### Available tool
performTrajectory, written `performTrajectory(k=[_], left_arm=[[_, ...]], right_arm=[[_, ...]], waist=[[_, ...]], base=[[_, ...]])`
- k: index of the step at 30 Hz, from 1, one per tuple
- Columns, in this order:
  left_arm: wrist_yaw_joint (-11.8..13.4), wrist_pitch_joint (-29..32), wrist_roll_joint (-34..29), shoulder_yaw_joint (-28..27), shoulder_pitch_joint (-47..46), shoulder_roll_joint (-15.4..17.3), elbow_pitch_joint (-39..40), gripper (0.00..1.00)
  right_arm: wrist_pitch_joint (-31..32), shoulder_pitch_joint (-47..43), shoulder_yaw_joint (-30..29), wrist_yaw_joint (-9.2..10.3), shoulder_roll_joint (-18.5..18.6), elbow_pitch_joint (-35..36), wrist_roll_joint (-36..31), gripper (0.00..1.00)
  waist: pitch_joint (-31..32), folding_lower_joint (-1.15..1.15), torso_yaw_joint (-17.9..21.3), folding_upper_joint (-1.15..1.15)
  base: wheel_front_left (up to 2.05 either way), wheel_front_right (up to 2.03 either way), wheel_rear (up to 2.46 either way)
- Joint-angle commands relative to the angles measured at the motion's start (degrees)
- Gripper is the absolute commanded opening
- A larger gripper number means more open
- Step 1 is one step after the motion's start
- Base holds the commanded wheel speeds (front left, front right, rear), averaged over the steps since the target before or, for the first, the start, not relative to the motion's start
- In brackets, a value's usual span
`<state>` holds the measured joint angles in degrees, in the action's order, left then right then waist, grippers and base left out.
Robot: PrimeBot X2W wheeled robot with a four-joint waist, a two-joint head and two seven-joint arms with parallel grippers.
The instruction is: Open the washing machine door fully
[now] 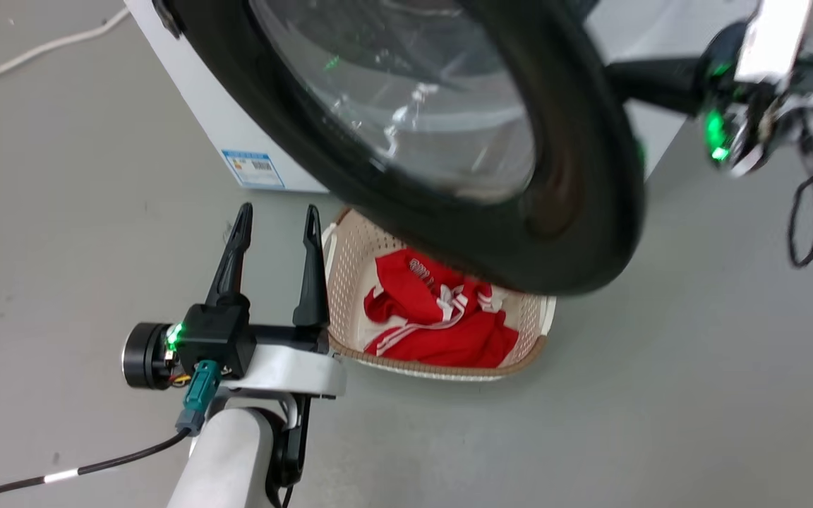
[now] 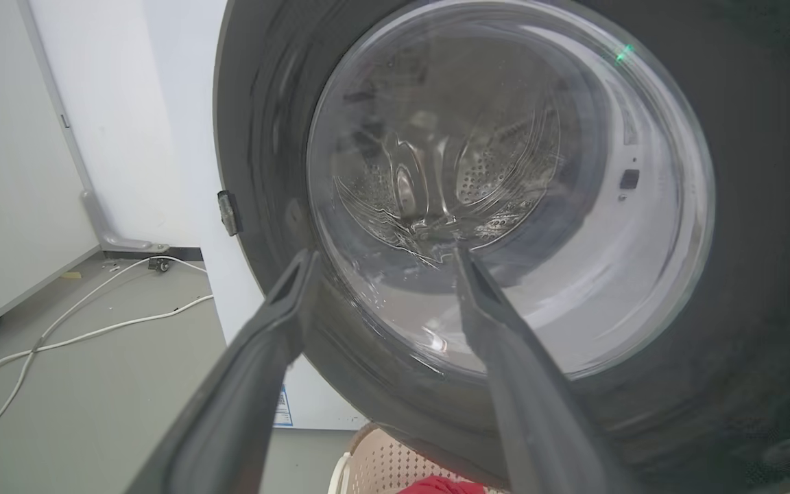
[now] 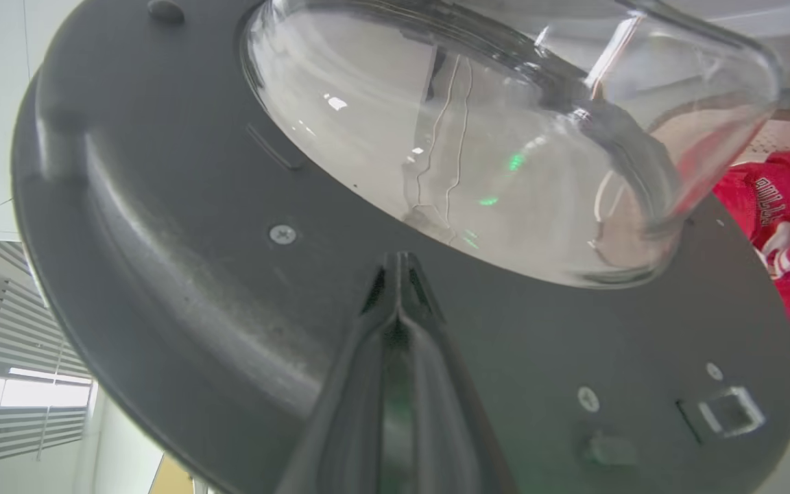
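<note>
- Black glossy round washing machine door (image 1: pixel 590 197), with its bulging clear glass window (image 1: pixel 406 99), swung out from the white boxy washing machine (image 1: pixel 233 127).
- Left pincer (image 1: pixel 276 226) released; right pincer (image 3: pixel 400 264) clenched, empty.

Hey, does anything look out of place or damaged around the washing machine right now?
Nothing spilled or broken. The laundry basket with red clothes sits on the floor partly under the open door, an awkward spot.
</note>
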<state>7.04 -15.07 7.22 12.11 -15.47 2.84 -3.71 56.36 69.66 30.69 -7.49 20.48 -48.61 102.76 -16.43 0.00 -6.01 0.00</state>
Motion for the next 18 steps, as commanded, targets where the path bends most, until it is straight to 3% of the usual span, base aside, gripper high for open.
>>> performTrajectory(k=[1, 9, 18], left_arm=[[-0.4, -0.2, 0.0, -0.4, 1.1, 0.1, -0.4, 1.0], [-1.5, -0.2, 0.4, -1.1, 3.2, 0.1, -0.9, 1.0], [-2.4, -0.2, -0.6, -1.2, 4.0, 0.1, -1.5, 1.0]], right_arm=[[0.6, -2.8, 0.6, 0.0, -1.1, 1.4, 0.7, 0.0], [-0.4, -11.4, 3.1, 0.0, -3.9, 8.1, 2.3, 0.0], [-6.3, -17.3, 4.8, 0.0, -7.3, 13.2, 3.8, 0.0]], waist=[[2.9, 0.0, 0.1, 0.0], [6.4, 0.0, -0.5, 0.0], [8.3, 0.0, -1.4, 0.0]], base=[[0.0, 0.0, 0.0], [0.0, 0.0, 0.0], [0.0, 0.0, 0.0]])
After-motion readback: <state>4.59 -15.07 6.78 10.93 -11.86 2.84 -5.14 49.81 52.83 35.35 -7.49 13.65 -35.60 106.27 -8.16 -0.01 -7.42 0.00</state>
